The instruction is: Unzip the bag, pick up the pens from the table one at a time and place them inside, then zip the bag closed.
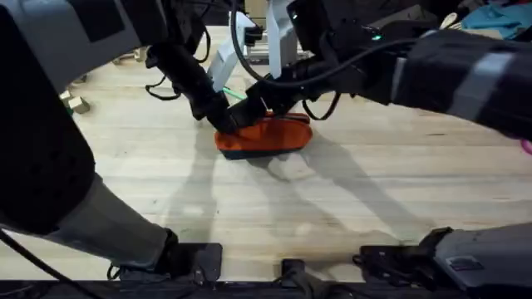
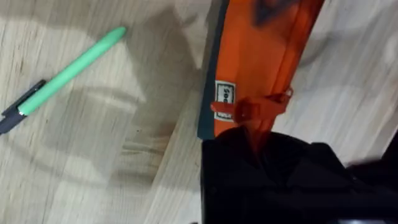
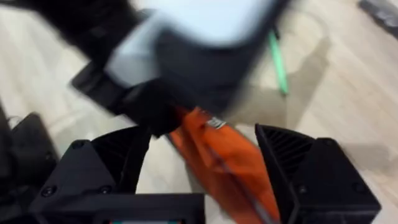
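The orange bag (image 1: 268,135) lies on the table (image 1: 374,191) at centre, its dark base strip (image 2: 208,93) along one side. The zipper pull tab (image 2: 249,111) sits near the end that my left gripper (image 1: 223,122) is shut on; in the left wrist view that end disappears into the black fingers (image 2: 267,180). My right gripper (image 3: 205,168) is open and clear of the bag (image 3: 227,155). It hangs just behind the bag (image 1: 253,108). A green pen (image 2: 68,71) with a dark tip lies loose on the wood beyond the bag (image 1: 235,94).
Small wooden blocks (image 1: 75,104) lie at the far left. White brackets sit on the arms. Bare wood stretches in front of the bag toward the arm bases.
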Controlling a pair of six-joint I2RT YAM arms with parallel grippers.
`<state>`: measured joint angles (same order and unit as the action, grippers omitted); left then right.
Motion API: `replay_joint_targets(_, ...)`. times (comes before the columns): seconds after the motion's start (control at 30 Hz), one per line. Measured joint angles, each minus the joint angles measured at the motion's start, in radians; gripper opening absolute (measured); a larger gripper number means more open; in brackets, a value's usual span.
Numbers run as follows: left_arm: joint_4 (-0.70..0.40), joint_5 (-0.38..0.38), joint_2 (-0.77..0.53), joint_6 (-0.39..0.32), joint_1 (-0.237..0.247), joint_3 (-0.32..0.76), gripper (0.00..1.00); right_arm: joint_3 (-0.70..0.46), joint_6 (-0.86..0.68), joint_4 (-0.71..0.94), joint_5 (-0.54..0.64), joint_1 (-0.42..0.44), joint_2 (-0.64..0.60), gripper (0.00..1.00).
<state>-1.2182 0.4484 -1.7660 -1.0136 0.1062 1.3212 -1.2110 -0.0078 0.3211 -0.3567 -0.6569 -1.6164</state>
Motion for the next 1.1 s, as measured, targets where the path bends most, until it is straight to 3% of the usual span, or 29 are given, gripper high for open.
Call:
replay_joint_targets(0.17,0.001,0.0,0.0,0.008,0.0,0.0,0.047,0.0,-0.012,0.156,-0.01,0.062,0.142,0.998)
replay_joint_targets(0.23,0.001,0.001,0.0,0.01,0.0,0.0,0.145,0.0,-0.015,0.185,-0.01,0.082,0.165,0.998)
replay_joint_targets(0.27,0.003,0.002,0.0,0.01,0.001,0.0,0.289,0.0,-0.015,0.197,-0.01,0.091,0.176,0.998)
replay_joint_targets(0.3,0.007,0.005,0.0,0.011,0.003,0.0,0.741,0.0,-0.015,0.219,-0.008,0.107,0.201,0.998)
replay_joint_targets(0.33,0.007,0.005,0.0,0.012,0.003,0.0,0.906,0.0,-0.015,0.226,-0.002,0.111,0.209,0.998)
replay_joint_targets(0.37,0.006,0.005,0.0,0.015,0.003,0.0,0.968,0.0,-0.016,0.232,0.005,0.113,0.217,0.998)
replay_joint_targets(0.63,-0.004,0.005,0.0,0.016,0.003,0.0,0.994,-0.002,-0.061,0.277,0.08,0.113,0.256,0.998)
replay_joint_targets(0.9,-0.046,0.005,0.014,0.016,-0.001,0.015,0.995,-0.088,-0.13,0.455,0.087,0.113,0.256,0.997)
replay_joint_targets(1.03,-0.054,0.005,0.085,0.016,-0.025,0.015,0.995,-0.174,-0.191,0.539,0.088,0.113,0.256,0.997)
replay_joint_targets(1.1,-0.067,0.005,0.186,0.016,-0.065,0.017,0.995,-0.235,-0.262,0.601,0.09,0.113,0.256,0.996)
